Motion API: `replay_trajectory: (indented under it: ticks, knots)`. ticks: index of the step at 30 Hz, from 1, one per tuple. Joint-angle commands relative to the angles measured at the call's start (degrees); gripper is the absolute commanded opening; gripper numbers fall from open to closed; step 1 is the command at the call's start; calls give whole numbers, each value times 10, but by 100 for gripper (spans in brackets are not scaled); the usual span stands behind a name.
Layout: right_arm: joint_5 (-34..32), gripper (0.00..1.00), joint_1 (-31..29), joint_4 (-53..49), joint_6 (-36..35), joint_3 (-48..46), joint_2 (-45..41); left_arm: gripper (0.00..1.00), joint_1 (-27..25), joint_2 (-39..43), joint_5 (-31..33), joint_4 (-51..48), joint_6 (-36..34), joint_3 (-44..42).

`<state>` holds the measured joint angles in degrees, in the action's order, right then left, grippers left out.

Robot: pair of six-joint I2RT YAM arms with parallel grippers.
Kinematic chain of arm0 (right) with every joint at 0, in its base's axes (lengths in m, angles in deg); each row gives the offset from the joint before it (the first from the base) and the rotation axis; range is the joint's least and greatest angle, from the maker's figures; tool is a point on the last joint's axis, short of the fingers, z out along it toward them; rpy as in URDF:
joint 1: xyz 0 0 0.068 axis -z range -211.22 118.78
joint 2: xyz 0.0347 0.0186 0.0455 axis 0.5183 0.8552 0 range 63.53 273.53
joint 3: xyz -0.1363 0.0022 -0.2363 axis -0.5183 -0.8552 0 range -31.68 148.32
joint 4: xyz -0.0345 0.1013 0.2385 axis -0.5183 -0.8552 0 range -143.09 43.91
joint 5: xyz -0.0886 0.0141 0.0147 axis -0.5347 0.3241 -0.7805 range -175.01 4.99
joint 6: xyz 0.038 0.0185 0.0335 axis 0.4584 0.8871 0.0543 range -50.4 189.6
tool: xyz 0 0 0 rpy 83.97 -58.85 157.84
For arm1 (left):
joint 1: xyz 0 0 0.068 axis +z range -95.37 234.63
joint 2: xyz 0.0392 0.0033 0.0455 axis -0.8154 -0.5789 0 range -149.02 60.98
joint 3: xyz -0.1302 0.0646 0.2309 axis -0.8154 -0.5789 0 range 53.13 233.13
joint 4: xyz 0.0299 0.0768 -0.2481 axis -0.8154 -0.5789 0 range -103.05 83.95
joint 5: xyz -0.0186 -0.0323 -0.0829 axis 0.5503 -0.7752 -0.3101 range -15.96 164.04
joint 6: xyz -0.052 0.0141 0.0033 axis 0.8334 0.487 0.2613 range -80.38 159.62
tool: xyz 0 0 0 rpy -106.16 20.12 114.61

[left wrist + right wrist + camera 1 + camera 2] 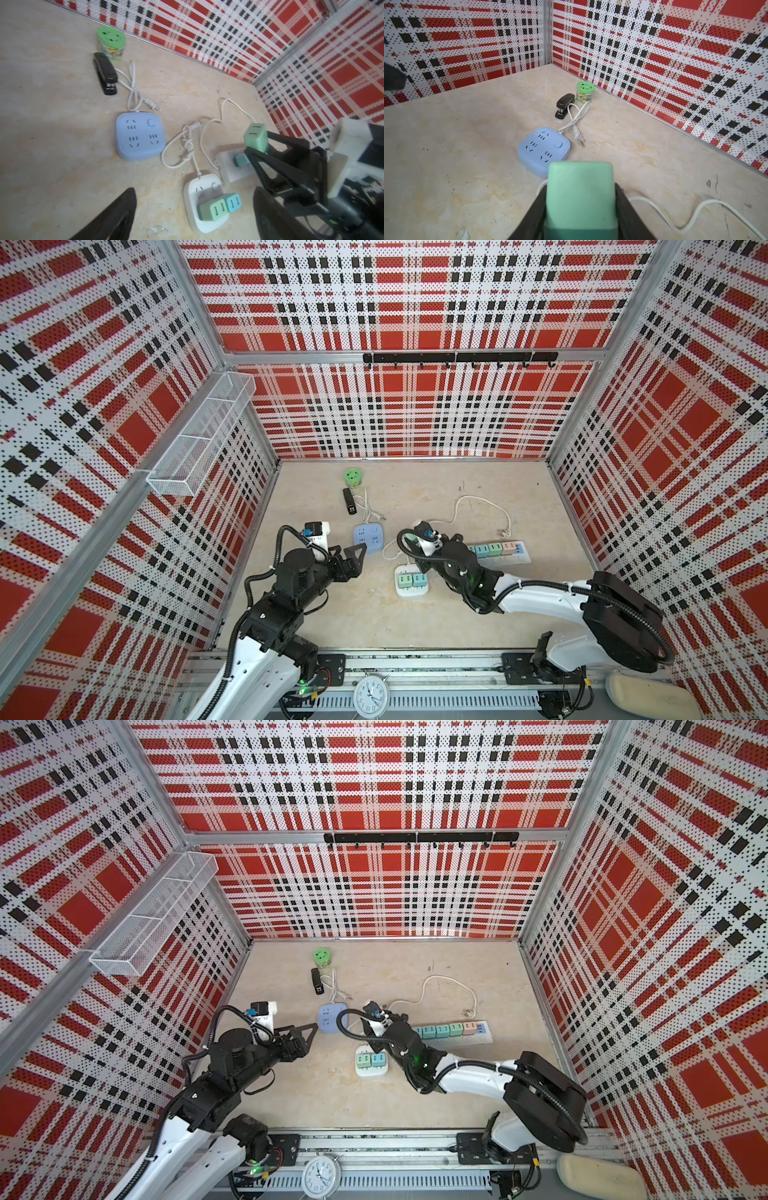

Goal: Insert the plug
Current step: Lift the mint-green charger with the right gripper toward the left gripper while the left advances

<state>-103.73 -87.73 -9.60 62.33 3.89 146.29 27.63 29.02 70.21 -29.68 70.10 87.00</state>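
Green plug [579, 187] clamped in right jaws, raised off the desk [446, 166] near its middle, just beside blue socket block [544, 149]. Left jaws wide, empty, near that block's other side. Blue block's sockets all bare.

Bright, even, diffuse light leaves only faint, soft shadows on the bench [374, 626]. In both top views the walls [395, 406] bow toward the edges. The left wrist view is smeared throughout, and the left hand [191, 194] is a dark, unfocused mass at 6 o'clock. In the right wrist view the plug [579, 195] at 6 o'clock is soft, while things farther off are sharp.
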Motion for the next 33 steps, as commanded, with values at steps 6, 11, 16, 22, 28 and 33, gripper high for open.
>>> replay_trajectory:
  ticks: [6, 11, 16, 22, 28, 33]
  knots:
    - [64, 6, 34, 266, -130, -89, -28, 87, -102, -82, 5, -35, -72, 89]
    - [123, 2, 56, 370, -152, -122, -2, 86, -134, -96, 5, -35, -95, 107]
    - [206, 0, 63, 448, -200, -131, 50, 85, -158, -102, -4, -28, -114, 113]
    - [285, 0, 62, 448, -212, -116, 64, 83, -176, -124, -16, -30, -128, 135]
    - [347, 3, 62, 448, -219, -115, 47, 80, -179, -149, -23, -49, -132, 157]
    - [374, 5, 56, 448, -219, -115, 37, 77, -183, -161, -27, -52, -128, 162]
